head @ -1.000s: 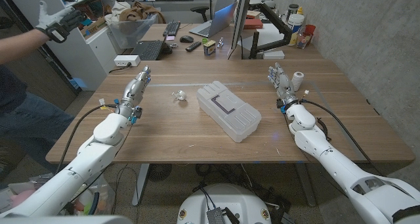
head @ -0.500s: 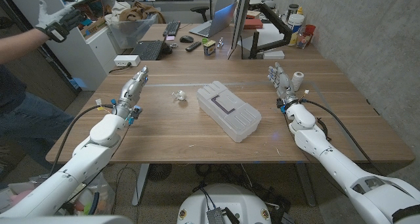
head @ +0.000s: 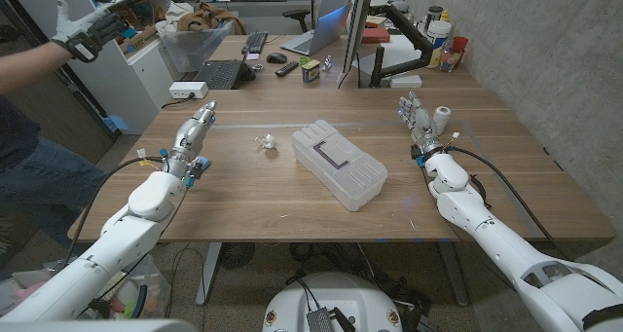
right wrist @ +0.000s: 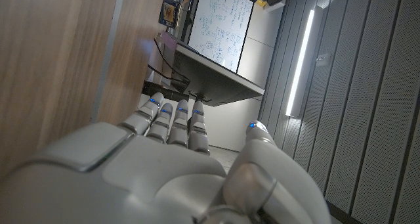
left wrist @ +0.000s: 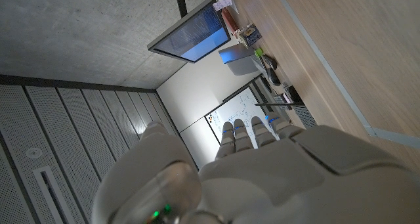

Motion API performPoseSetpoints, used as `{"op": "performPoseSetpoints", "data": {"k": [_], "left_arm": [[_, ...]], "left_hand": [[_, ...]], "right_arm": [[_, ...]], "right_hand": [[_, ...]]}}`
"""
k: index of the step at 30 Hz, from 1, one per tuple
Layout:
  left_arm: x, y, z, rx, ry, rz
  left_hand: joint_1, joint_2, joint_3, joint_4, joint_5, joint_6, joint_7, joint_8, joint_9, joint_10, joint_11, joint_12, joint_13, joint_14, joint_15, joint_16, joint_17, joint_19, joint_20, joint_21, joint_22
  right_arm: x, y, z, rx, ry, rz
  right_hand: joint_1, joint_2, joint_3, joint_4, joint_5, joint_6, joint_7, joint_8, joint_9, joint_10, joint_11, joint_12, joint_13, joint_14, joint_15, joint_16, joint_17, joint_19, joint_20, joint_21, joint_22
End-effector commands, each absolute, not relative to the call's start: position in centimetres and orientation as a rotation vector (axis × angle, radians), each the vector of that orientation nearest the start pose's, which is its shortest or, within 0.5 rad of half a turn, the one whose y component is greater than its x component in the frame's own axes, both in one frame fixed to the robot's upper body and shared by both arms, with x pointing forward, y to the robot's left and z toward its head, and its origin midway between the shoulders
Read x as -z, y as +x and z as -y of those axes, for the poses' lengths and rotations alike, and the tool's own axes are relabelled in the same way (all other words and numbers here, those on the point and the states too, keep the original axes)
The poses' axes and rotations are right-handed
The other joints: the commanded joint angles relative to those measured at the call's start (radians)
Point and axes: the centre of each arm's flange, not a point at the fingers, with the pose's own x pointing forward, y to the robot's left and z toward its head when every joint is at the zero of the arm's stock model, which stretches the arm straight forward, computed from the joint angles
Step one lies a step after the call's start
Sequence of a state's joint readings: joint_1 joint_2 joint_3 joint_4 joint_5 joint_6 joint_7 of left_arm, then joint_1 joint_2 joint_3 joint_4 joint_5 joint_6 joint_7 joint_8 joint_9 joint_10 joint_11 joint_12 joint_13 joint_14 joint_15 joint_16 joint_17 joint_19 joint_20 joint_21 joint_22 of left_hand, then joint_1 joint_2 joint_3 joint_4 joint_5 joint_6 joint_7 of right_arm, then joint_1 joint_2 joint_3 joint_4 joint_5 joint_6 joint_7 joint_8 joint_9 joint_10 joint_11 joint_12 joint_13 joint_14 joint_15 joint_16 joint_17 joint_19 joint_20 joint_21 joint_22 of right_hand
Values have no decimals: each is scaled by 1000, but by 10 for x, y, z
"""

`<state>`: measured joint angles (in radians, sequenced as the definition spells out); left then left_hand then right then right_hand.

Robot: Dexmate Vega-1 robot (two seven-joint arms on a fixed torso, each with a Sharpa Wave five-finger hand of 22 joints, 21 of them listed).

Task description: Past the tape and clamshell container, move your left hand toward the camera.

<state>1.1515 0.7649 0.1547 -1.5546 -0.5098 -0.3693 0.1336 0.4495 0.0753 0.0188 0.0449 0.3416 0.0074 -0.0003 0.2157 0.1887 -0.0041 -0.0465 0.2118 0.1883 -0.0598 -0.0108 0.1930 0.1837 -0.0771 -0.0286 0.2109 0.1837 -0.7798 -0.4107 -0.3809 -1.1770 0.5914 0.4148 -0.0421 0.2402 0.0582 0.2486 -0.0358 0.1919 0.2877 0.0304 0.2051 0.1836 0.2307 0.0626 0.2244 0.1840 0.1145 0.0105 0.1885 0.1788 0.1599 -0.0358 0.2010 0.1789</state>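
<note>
Near table's (head: 292,191) left edge, left hand (head: 190,137) empty, fingers straight, together. Clamshell container (head: 339,164) mid-table. Right hand (head: 417,118) near right edge, fingers straight, holding nothing.

Clear clamshell container (head: 340,164) closed, mid-table, small clear tape (head: 264,141) beside

I see a matt wood-grain counter (head: 292,191), a translucent ribbed plastic clamshell container (head: 339,164), and smooth, glossy pale plastic on my left hand (head: 191,132).

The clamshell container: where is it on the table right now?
In the head view the clamshell container lies mid-table, between both hands, with a small clear object just to its left.
</note>
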Motion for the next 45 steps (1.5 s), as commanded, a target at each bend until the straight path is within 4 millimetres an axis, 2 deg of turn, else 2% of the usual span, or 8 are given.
{"op": "performPoseSetpoints", "data": {"k": [1, 20, 45], "left_arm": [[32, 556, -403, -35, 256, 704], [22, 547, -410, -76, 379, 702], [15, 537, -429, -118, 490, 681]], "left_hand": [[14, 0, 1, -7, 2, 4, 1, 1, 1, 6, -1, 6, 5, 6, 2, 3, 4, -2, -6, 6, 4], [31, 2, 4, -17, -2, 9, -3, 0, 2, 13, -6, 7, 5, 10, 1, 3, 4, 2, -10, 7, 4], [50, 5, 7, -28, -6, 14, -6, -1, 2, 12, -4, 4, 6, 12, 1, 2, 4, 4, -5, 7, 4]], "right_arm": [[18, 664, 279, -114, 83, 678], [19, 668, 272, -116, 85, 674], [17, 671, 267, -100, 83, 672]], "right_hand": [[-1, 4, 0, -5, -1, 9, -2, 1, 6, 6, -2, 0, 1, 12, 1, 1, 5, 9, -6, 0, 5], [-1, 6, 0, -7, -1, 12, -3, 0, 6, 6, -1, -2, 1, 14, 3, 1, 5, 10, -6, 0, 5], [-1, 10, 0, -9, -1, 14, -6, -2, 7, 9, -1, -3, 1, 17, 3, 1, 5, 11, -5, 1, 5]]}}
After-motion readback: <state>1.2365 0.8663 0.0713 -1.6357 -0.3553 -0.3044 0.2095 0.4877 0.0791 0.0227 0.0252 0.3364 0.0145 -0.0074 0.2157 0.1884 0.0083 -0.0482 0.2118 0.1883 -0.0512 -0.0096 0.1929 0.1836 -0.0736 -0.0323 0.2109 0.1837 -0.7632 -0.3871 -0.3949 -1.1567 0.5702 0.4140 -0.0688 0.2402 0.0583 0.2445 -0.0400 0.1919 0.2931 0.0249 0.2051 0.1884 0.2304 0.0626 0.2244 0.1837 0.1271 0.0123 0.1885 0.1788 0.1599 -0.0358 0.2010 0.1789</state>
